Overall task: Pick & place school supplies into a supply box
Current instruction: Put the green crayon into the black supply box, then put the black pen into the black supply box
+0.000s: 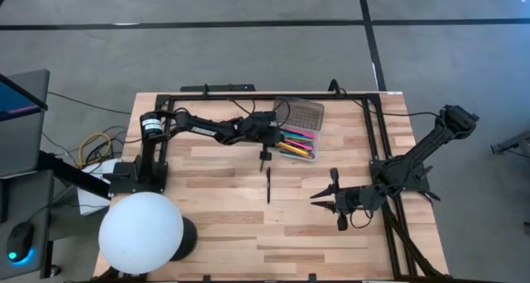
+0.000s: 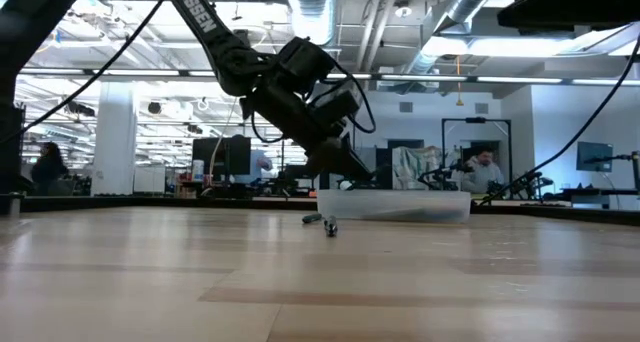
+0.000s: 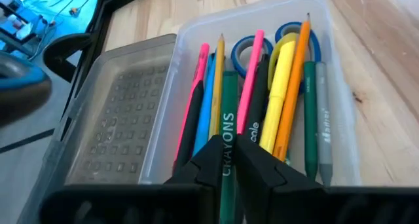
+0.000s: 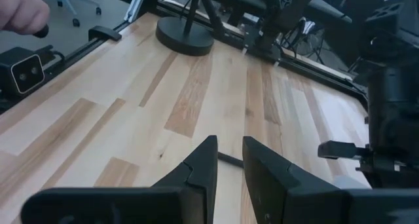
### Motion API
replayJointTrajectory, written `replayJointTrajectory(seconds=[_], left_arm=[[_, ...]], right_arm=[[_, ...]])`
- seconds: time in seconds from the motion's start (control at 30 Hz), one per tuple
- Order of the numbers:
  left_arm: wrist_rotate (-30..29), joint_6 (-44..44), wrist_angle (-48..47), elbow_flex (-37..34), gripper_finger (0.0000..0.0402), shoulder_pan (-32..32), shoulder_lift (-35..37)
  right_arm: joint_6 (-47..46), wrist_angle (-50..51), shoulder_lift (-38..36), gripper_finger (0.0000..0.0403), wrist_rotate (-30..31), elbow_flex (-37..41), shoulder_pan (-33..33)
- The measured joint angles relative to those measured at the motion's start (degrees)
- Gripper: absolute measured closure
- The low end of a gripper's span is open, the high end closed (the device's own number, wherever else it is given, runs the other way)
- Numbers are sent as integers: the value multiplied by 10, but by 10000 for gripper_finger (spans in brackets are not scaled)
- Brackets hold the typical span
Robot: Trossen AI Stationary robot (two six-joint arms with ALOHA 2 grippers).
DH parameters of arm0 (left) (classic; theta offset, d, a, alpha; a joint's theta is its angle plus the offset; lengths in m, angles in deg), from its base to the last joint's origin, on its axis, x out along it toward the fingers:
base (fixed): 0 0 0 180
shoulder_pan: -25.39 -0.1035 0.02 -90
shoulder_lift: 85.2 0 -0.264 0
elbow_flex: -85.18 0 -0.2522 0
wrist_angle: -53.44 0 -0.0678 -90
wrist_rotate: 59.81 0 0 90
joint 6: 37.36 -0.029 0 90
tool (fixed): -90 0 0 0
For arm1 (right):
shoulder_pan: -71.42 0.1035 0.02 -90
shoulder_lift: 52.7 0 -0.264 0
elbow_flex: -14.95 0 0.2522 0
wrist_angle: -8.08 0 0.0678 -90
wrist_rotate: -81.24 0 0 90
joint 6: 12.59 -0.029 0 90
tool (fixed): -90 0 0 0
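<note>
School supplies are mostly sitting in the supply box (image 3: 330, 119) already: pink, yellow, orange and green pens plus blue-handled scissors (image 3: 252, 50). I am holding the left gripper (image 3: 226, 162) just above them with its jaws closed and nothing between them, so I judge a drop-off step to be ending. The dotted lid (image 3: 121, 119) is lying open beside the tray. Outward on the table (image 1: 224, 233), one dark pen (image 1: 268, 185) is lying near the box, apart from it. The right gripper (image 4: 228, 160) is hovering high beyond that pen, jaws slightly parted and empty. Next, I judge, calls for a narrow pinch across that thin pen.
</note>
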Motion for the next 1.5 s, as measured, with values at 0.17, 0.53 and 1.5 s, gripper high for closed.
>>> replayJointTrajectory(seconds=[0.17, 0.53, 1.5], left_arm=[[-1, -2, 0, 0, 342, 1, 0], [-58, 3, -3, 0, 299, 7, 1], [-60, 88, -348, -151, 300, 103, 256]], right_arm=[[0, -2, 0, 336, 0, 0, 0], [-2, -2, 0, 336, 0, 0, -11], [-28, -109, 204, 336, -115, -70, -205]])
